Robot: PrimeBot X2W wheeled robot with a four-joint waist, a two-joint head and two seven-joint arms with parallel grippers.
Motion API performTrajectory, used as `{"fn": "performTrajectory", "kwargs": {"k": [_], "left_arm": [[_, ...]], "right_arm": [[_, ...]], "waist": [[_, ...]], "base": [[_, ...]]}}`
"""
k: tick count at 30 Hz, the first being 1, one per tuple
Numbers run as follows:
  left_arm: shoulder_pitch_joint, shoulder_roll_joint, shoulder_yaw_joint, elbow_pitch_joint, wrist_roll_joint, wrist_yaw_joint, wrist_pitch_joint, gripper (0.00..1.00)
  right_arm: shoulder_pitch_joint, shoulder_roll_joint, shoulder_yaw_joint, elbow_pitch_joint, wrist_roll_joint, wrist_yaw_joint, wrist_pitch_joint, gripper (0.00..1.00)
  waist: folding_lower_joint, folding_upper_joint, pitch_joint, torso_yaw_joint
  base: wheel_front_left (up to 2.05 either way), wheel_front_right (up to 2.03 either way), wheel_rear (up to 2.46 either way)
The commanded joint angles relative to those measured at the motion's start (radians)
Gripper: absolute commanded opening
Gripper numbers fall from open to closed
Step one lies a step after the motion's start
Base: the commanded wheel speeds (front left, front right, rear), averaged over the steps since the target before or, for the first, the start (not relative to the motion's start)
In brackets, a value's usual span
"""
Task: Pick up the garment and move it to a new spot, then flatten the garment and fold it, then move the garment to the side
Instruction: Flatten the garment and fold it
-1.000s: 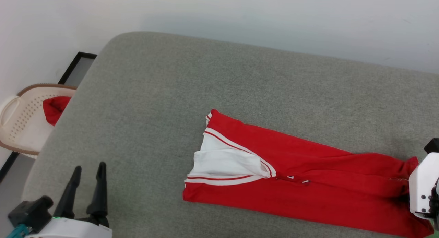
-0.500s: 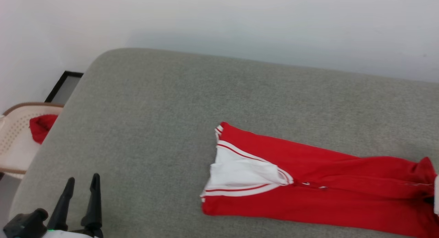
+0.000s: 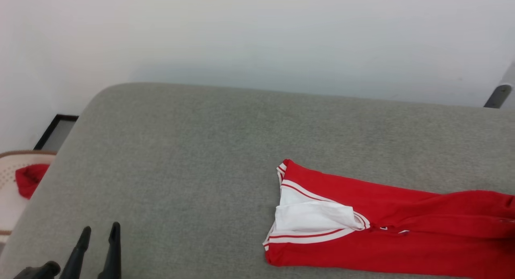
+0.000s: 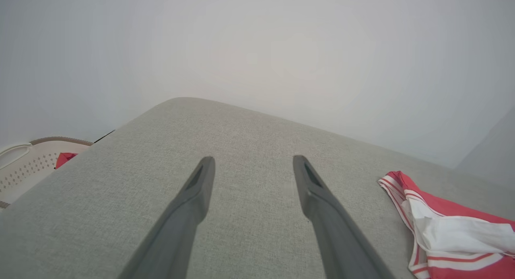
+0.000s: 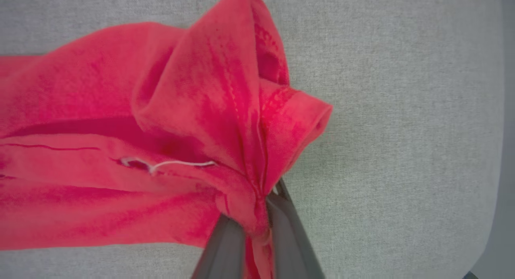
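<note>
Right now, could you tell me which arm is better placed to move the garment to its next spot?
Right. The right gripper is shut on a bunched edge of the garment, while the left gripper is open over the grey cushion, apart from the cloth.

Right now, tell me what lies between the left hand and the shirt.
Nothing visible does. Bare grey cushion separates the open left hand from the shirt, whose white-sleeved end lies nearest.

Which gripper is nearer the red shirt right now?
Right. The right gripper is shut on the shirt's bunched red end. The left gripper is open over the grey pad, off beyond the shirt's white-sleeved end, not touching it.
</note>
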Motion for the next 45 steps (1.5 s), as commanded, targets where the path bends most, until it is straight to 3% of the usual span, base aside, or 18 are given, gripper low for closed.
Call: {"fn": "performTrajectory", "kwargs": {"k": [1,8,20,27,40,42,43,44,45], "left_arm": [[0.011,-0.006,0.004,0.002,0.002,-0.003,0.000,1.00],[0.022,-0.014,0.007,0.012,-0.004,-0.003,0.000,1.00],[-0.007,-0.025,-0.030,0.014,-0.011,0.002,0.029,1.00],[-0.054,-0.043,-0.085,0.039,-0.002,-0.009,0.047,1.00],[-0.132,-0.068,-0.155,0.102,-0.012,-0.023,0.049,1.00],[-0.135,-0.069,-0.158,0.111,-0.017,-0.024,0.047,1.00],[-0.138,-0.070,-0.159,0.113,-0.017,-0.025,0.044,1.00],[-0.141,-0.069,-0.159,0.116,-0.018,-0.026,0.042,1.00],[-0.141,-0.067,-0.157,0.121,-0.020,-0.026,0.040,1.00]], "right_arm": [[-0.013,-0.001,0.011,-0.010,0.000,-0.001,0.003,0.00],[-0.016,0.028,0.085,-0.115,0.067,-0.001,0.039,0.00],[-0.023,0.187,0.171,-0.292,0.168,-0.001,0.105,0.00],[-0.051,0.282,0.230,-0.260,0.161,-0.001,0.080,0.00],[-0.104,0.364,0.317,-0.107,0.130,-0.001,0.006,0.00],[-0.116,0.365,0.328,-0.081,0.121,-0.001,-0.013,0.33],[-0.119,0.366,0.335,-0.070,0.120,-0.001,-0.021,0.42],[-0.122,0.367,0.342,-0.060,0.122,-0.001,-0.026,0.73],[-0.128,0.370,0.351,-0.053,0.123,-0.001,-0.031,0.97]], "waist": [[0.0000,0.0000,-0.020,-0.021],[0.0000,0.0000,-0.044,-0.032],[0.0000,0.0000,-0.059,0.045],[0.0000,0.0000,-0.058,0.133],[0.0000,0.0000,-0.049,0.247],[0.0000,0.0000,-0.046,0.250],[0.0000,0.0000,-0.044,0.250],[0.0000,0.0000,-0.043,0.249],[0.0000,0.0000,-0.043,0.246]], "base": [[0.00,0.00,0.00],[0.00,0.00,0.00],[0.00,0.00,0.00],[0.00,0.00,0.00],[0.00,0.00,0.00],[0.00,0.00,0.00],[0.00,0.00,0.00],[0.00,0.00,0.00],[0.00,0.00,0.00]]}}
